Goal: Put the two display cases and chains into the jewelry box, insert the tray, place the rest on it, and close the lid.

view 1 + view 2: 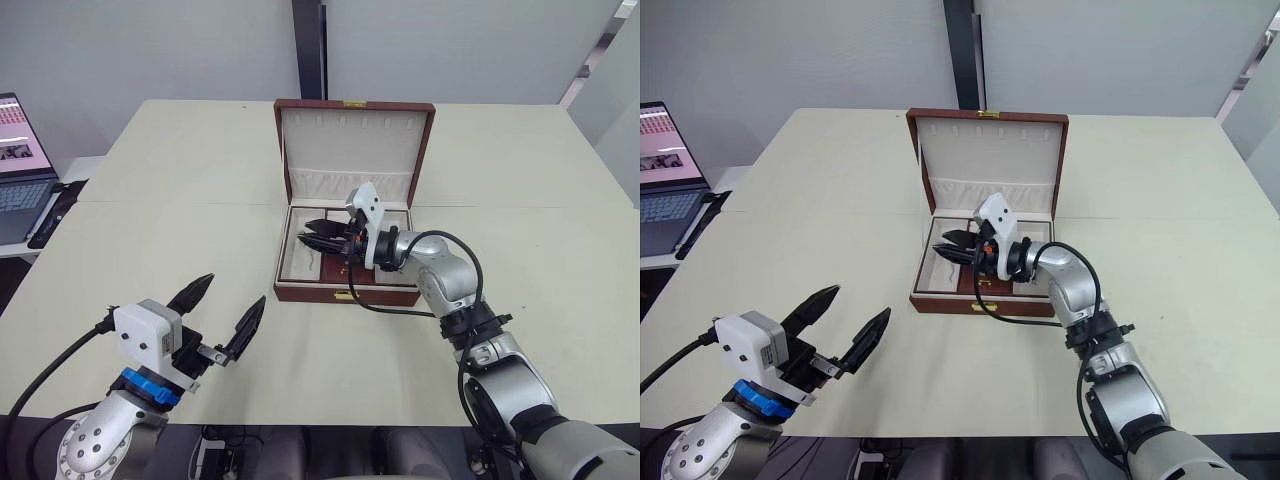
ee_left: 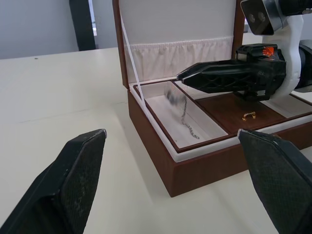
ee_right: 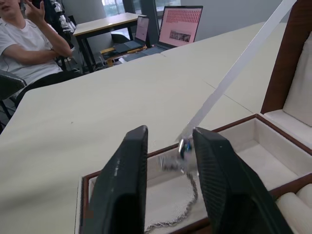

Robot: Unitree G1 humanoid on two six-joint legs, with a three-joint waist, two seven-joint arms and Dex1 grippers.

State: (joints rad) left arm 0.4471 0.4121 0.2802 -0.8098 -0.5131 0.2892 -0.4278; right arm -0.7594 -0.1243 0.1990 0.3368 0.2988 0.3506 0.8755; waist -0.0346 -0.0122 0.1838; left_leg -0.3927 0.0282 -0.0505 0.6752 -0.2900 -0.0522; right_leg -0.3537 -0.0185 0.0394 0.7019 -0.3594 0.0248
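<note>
The jewelry box stands open at mid-table, its lid upright behind it. Inside sits the tray, with a dark red centre flap and gold tab. My right gripper hovers over the tray's left cream compartment, fingers open. A thin silver chain hangs blurred between and just below the fingertips, its lower end lying on the lining. My left gripper is open and empty above the table, in front and to the left of the box. The display cases are out of view.
A white ribbon strap holds the lid at the box's left side. A laptop sits on a side table to the far left. A seated person is beyond the table.
</note>
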